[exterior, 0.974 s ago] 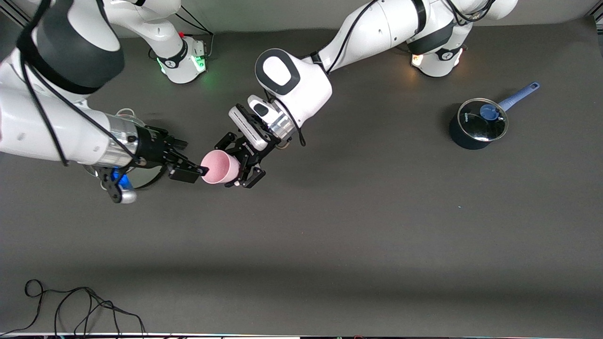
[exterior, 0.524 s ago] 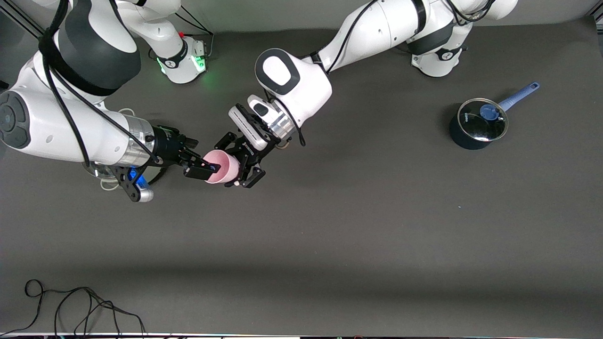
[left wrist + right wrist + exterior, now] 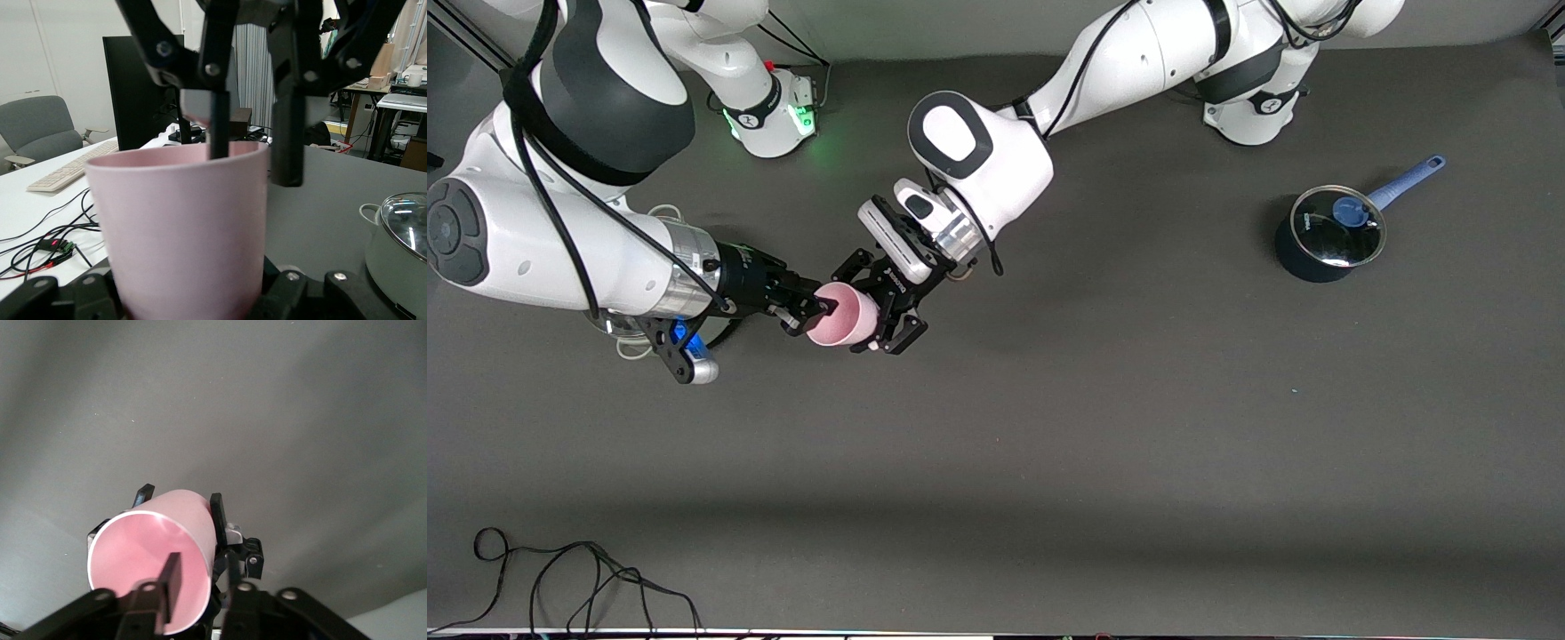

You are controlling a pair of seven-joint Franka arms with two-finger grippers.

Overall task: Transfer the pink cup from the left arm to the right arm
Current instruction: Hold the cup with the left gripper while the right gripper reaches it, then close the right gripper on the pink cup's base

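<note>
You see the pink cup [image 3: 843, 315] held in the air over the table [image 3: 1103, 427], roughly upright; the left gripper [image 3: 880, 313] is clamped on its base end; the right gripper [image 3: 811, 313] is closing on the cup's rim wall, one finger [image 3: 168, 581] inside the mouth, one outside; a lidded pot [image 3: 1325, 233] sits toward the left arm's end.

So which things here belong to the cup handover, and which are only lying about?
Belong to the job:
- pink cup
- left gripper, shut on the cup
- right gripper, one finger inside the cup's rim

Lying about:
- blue pot
- black cable
</note>
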